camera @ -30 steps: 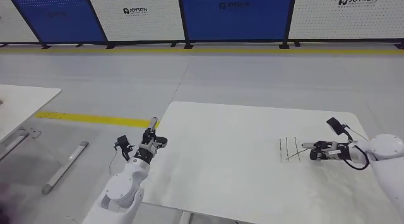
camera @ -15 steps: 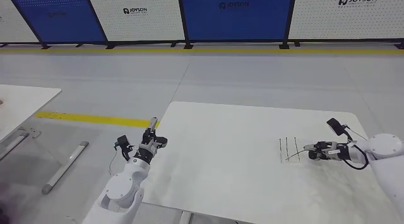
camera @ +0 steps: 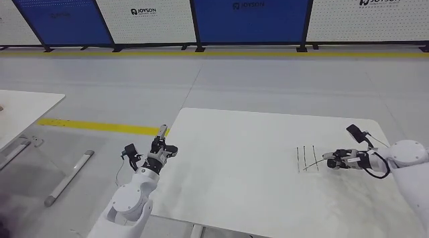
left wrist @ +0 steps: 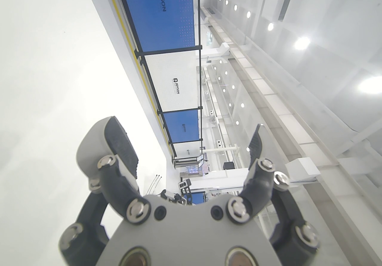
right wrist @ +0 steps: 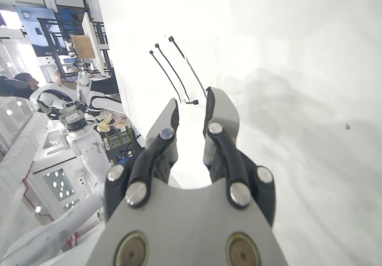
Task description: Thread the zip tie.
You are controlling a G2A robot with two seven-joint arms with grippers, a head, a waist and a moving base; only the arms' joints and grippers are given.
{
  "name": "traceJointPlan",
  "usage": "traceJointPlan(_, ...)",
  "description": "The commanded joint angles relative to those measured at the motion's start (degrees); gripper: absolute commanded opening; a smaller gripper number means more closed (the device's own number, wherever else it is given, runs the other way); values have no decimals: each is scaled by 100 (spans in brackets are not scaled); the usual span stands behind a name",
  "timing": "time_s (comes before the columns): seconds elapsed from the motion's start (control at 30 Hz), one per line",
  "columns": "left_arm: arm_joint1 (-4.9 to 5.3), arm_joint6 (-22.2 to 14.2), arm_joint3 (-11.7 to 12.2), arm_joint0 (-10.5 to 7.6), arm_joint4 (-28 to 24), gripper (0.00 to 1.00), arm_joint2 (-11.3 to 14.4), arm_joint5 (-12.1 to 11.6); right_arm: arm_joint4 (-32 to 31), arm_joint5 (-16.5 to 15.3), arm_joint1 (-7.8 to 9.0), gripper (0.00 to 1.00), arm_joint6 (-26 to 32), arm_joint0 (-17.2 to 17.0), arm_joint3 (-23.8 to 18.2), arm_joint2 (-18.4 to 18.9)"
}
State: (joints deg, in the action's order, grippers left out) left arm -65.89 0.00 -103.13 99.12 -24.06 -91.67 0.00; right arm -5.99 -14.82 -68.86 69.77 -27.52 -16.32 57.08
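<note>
**Q:** Black ties (right wrist: pixel 167 67), where are they?

**A:** Three lie side by side on the table (camera: pixel 255 171), near its right end. A fourth tie (right wrist: pixel 194 102) lies crosswise, with its head just off the right gripper (right wrist: pixel 192 97).

**Q:** Clamped on it?

**A:** No, the jaws are apart and hold nothing. It sits low and lined up, likely to pinch that head.

**Q:** And the left gripper (left wrist: pixel 188 133)?

**A:** Spread wide too, at the table's opposite edge. It's probably kept clear until a tail needs feeding.

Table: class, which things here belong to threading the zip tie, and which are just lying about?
Job: zip ties, right end effector (open, at them), left end effector (open, empty).
Lying about: dark speck on the table, neighbouring table, pegboard panels.
</note>
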Motion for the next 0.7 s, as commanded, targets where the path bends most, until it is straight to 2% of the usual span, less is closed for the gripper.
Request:
traceJointPlan(0.0, 0, 0, 0, 0, 0, 100, 0, 0, -15, 26, -14, 21, -8, 7, 5, -17)
traceJointPlan(0.43, 0, 0, 0, 0, 0, 100, 0, 0, -51, 66, -78, 14, -24, 75, 110, -68)
traceJointPlan(0.53, 0, 0, 0, 0, 0, 100, 0, 0, -64, 71, -90, 2, -36, 81, 133, -80)
traceJointPlan(0.67, 0, 0, 0, 0, 0, 100, 0, 0, -68, 56, -97, 0, -34, 97, 174, -81)
